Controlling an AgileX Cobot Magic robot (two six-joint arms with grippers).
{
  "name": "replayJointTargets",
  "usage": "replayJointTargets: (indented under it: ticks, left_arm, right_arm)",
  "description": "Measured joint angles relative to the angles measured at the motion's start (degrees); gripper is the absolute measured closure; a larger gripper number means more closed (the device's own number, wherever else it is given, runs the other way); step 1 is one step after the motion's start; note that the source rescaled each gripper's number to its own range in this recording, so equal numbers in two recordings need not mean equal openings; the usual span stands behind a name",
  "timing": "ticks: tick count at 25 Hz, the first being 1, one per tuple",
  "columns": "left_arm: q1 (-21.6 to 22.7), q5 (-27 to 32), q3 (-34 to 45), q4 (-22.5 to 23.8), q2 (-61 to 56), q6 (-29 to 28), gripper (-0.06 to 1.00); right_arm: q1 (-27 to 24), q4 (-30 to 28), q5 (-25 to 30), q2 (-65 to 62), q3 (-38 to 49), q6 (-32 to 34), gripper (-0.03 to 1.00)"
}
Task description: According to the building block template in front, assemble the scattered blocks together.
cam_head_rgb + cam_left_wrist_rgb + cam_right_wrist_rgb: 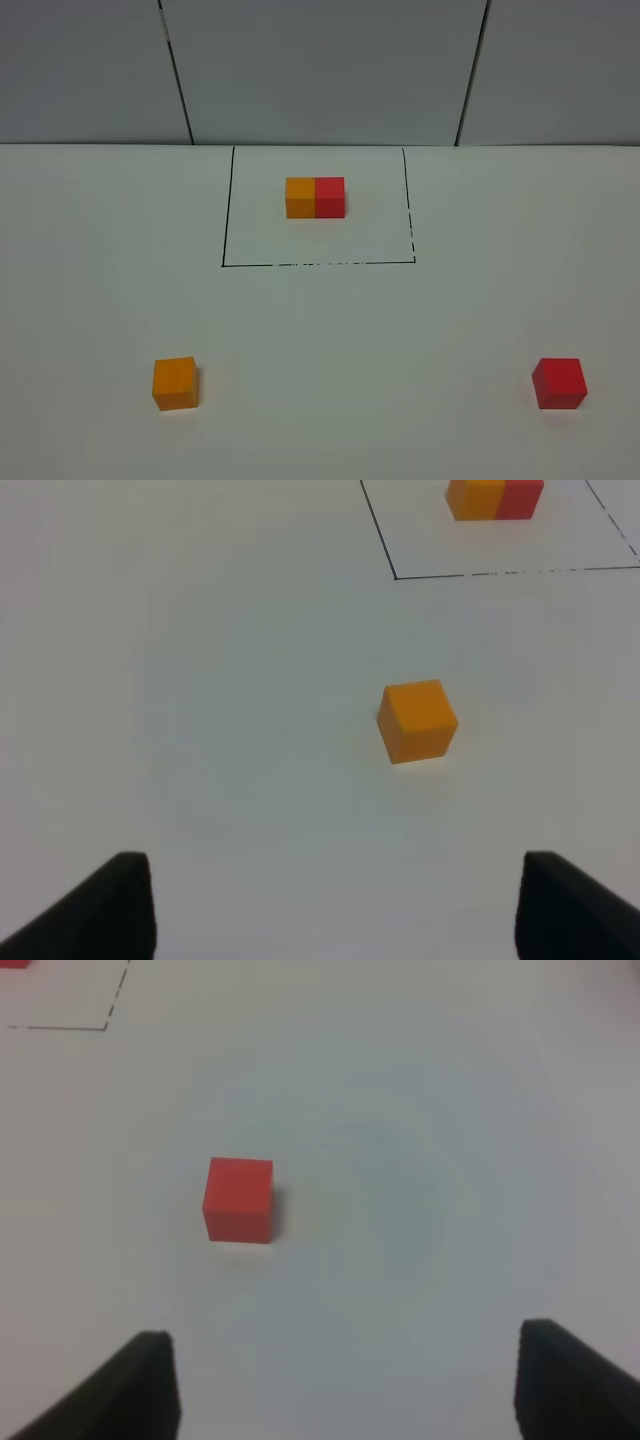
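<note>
The building block template (pixel 316 197) is an orange-left, red-right joined pair inside a black drawn rectangle at the back middle of the table; it also shows as the template (pixel 494 499) in the left wrist view. The loose orange cube (pixel 175 383) sits front left, and the loose red cube (pixel 559 383) sits front right. My left gripper (pixel 340 910) stands open, well short of the orange cube (pixel 418 721). Open too, my right gripper (pixel 350 1385) is short of the red cube (pixel 239 1200). Neither gripper appears in the high view.
The white table (pixel 350 340) runs back to a grey panelled wall (pixel 320 70). The rectangle's front line (pixel 320 264) lies between the template and the loose cubes. A corner of that outline (pixel 105 1028) shows in the right wrist view.
</note>
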Motion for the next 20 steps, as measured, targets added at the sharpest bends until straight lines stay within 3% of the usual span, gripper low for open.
replayJointTargets:
  ticks: [20]
  left_arm:
    - [0.0, -0.87, -0.26, 0.0, 5.34, -0.25, 0.13]
  right_arm:
    - [0.0, 0.0, 0.0, 0.0, 0.0, 0.0, 0.53]
